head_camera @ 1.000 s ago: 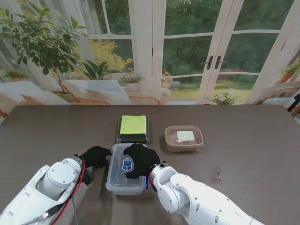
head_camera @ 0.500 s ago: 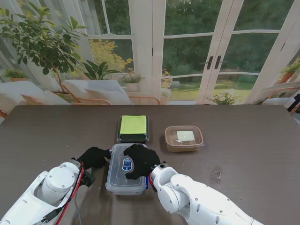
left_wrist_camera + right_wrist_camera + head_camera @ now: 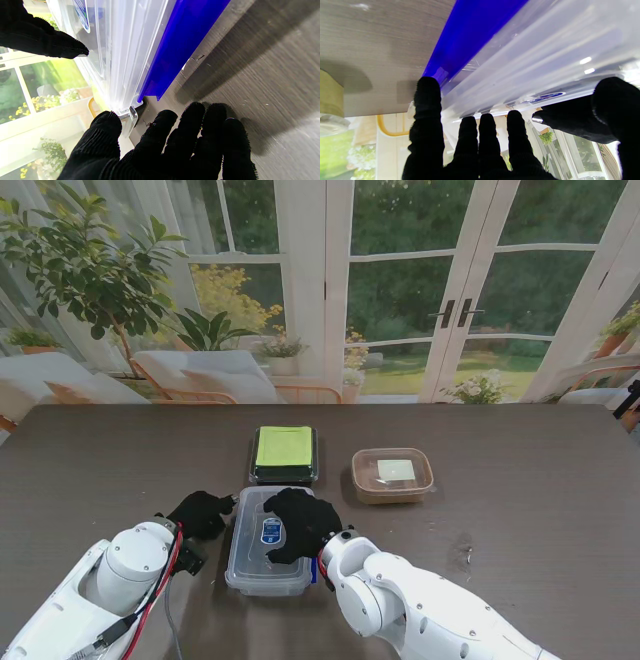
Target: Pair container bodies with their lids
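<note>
The right hand [image 3: 300, 523] in its black glove holds the right side of the clear plastic box with a clear lid and a blue sticker [image 3: 269, 565], fingers spread. The left hand [image 3: 201, 513] sits at the box's left side, fingers close together, touching its far corner; it holds nothing. The box is near the robot. Farther away sit a dark box with a green lid [image 3: 284, 453] and, to its right, a brown box with a clear lid [image 3: 392, 474], on the dark wooden table [image 3: 540, 500].

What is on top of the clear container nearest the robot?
A blue label is on the clear container's lid, and the right hand holds the container's right side. The lid behind the hand is hidden.
</note>
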Motion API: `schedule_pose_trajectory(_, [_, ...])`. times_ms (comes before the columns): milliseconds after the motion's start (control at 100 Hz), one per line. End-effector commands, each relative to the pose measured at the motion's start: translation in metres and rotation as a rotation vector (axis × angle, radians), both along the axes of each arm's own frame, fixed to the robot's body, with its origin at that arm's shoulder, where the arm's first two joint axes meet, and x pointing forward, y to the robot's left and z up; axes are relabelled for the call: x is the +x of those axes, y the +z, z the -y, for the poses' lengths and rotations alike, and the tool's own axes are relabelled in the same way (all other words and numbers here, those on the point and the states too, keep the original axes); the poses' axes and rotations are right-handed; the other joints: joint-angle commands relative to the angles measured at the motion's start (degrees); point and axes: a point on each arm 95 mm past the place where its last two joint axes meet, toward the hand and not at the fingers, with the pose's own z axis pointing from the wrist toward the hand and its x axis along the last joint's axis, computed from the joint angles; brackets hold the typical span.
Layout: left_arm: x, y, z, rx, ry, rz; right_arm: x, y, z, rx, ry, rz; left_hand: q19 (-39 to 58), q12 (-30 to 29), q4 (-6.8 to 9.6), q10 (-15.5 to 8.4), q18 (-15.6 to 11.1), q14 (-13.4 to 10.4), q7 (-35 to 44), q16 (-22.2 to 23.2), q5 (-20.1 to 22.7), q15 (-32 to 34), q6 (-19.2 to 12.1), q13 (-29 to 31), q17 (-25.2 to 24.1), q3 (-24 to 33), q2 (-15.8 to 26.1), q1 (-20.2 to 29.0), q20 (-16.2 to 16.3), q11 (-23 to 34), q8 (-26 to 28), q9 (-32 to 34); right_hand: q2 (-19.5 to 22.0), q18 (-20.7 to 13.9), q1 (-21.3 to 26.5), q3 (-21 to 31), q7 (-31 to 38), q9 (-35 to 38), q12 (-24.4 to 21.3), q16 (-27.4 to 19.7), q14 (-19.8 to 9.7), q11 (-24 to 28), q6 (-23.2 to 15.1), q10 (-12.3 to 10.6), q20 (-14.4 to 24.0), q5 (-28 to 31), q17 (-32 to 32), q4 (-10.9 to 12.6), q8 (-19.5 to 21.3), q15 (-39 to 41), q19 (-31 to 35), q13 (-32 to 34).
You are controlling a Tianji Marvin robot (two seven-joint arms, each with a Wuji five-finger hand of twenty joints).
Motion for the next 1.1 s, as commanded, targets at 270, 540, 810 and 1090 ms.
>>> schedule_pose_trajectory(270, [0.009,-0.014,0.006,-0.018,-0.069,-0.084,-0.011,-0.025,0.007,-0.044,-0.006,-0.075,7.13,14.46,0.0,1.58,-1.25,5.41,-0.12,8.39,-0.66,9.69,-5.56,0.35,1.46,-2.2,-0.04,-1.3,7.38,6.2,-1.83,1.95,-2.39,-2.09,0.21,-0.18,0.11,0.75,0.01,3.72,7.89,0.51,0.3,-0.59,-1.07,-1.56,-32.21,0.04,-0.83,10.0,-1.06,6.69])
schedule_pose_trajectory(540, [0.015,-0.016,0.007,0.007,-0.093,-0.108,-0.01,-0.026,0.008,-0.042,-0.01,-0.078,8.27,20.51,0.1,1.63,-1.05,5.58,-2.34,11.57,-3.66,14.42,-4.6,1.35,2.81,-2.77,0.15,-1.6,12.39,10.08,-2.83,1.71,-2.12,-2.12,0.21,-0.29,0.08,0.74,0.01,3.73,7.94,0.5,0.37,-0.58,-1.09,-1.59,-32.28,0.09,-0.85,10.0,-1.09,6.77])
schedule_pose_trajectory(810, [0.02,-0.021,0.01,-0.018,-0.108,-0.131,-0.009,-0.026,0.008,-0.041,-0.011,-0.08,7.7,20.82,0.09,1.69,-1.29,5.52,-1.59,11.52,-1.56,14.22,-5.73,1.08,2.31,-3.02,0.51,-1.74,12.79,10.61,-2.66,1.06,-1.99,-2.13,0.32,-0.44,0.11,0.71,0.01,3.73,7.93,0.49,0.32,-0.59,-1.11,-1.57,-32.37,0.17,-0.84,9.98,-1.14,6.81])
schedule_pose_trajectory(1090, [0.023,-0.023,0.012,-0.036,-0.134,-0.161,-0.008,-0.026,0.008,-0.04,-0.012,-0.081,7.36,21.03,0.08,1.65,-1.69,5.21,0.13,11.75,3.01,14.25,-5.8,0.66,1.7,-3.86,1.27,-2.01,13.07,11.49,-2.09,0.48,-1.74,-2.15,0.24,-0.56,0.1,0.69,0.01,3.73,7.9,0.47,0.38,-0.54,-1.11,-1.55,-32.38,0.22,-0.84,9.97,-1.15,6.87])
